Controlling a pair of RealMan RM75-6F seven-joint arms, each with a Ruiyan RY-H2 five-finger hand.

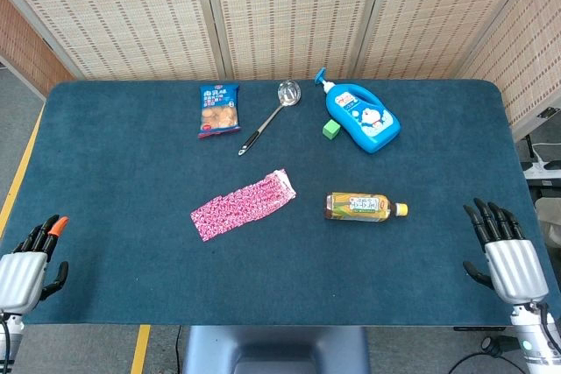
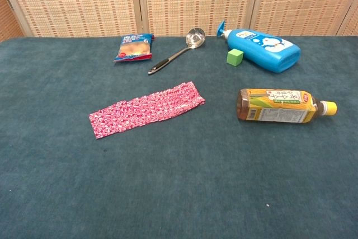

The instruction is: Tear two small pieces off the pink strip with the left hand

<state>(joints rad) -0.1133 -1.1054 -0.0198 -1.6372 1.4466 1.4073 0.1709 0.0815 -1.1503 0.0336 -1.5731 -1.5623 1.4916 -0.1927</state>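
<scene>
The pink patterned strip (image 1: 243, 204) (image 2: 146, 108) lies flat and whole near the middle of the blue table, slanting up to the right. My left hand (image 1: 29, 262) hovers at the table's near left corner, far from the strip, fingers apart and holding nothing. At the near right corner my right hand (image 1: 506, 254) is also open and empty. Neither hand shows in the chest view.
A tea bottle (image 1: 365, 207) (image 2: 282, 106) lies on its side right of the strip. Behind it are a blue detergent bottle (image 1: 363, 117), a green cube (image 1: 330, 129), a metal ladle (image 1: 269, 115) and a snack bag (image 1: 218, 109). Woven screens (image 1: 289, 6) back the table.
</scene>
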